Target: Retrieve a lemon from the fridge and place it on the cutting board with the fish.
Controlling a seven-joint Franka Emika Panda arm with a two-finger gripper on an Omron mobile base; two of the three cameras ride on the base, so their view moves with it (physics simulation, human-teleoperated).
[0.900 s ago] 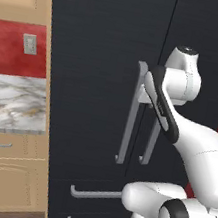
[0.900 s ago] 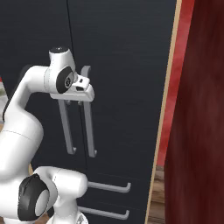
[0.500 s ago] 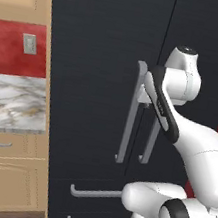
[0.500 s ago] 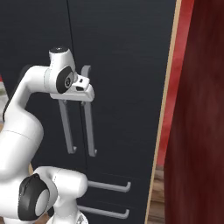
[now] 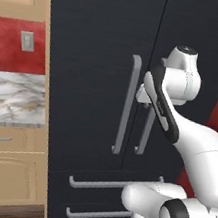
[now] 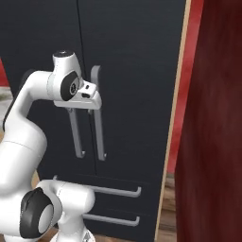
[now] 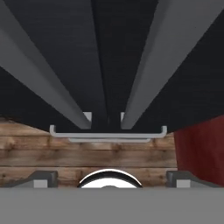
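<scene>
No brand, label or writing is legible on anything. The fridge [image 5: 96,78] stands directly ahead of me, tall and upright, both doors closed. Count: two doors, two long grey vertical handles, left [image 5: 127,104] and right [image 6: 98,113], and two drawer pulls below. My gripper [image 7: 112,177] is near the handles, jaws spread wide, holding nothing. One marble counter [image 5: 11,96] lies left.

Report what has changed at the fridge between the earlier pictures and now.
Nothing on the fridge itself has visibly moved, but my base has shifted a little. The gripper has drawn back a little from the grey handles, and both doors of the fridge stay shut. The fingers now stand wide apart with neither handle between them; the earlier pictures do not show how they stood.
</scene>
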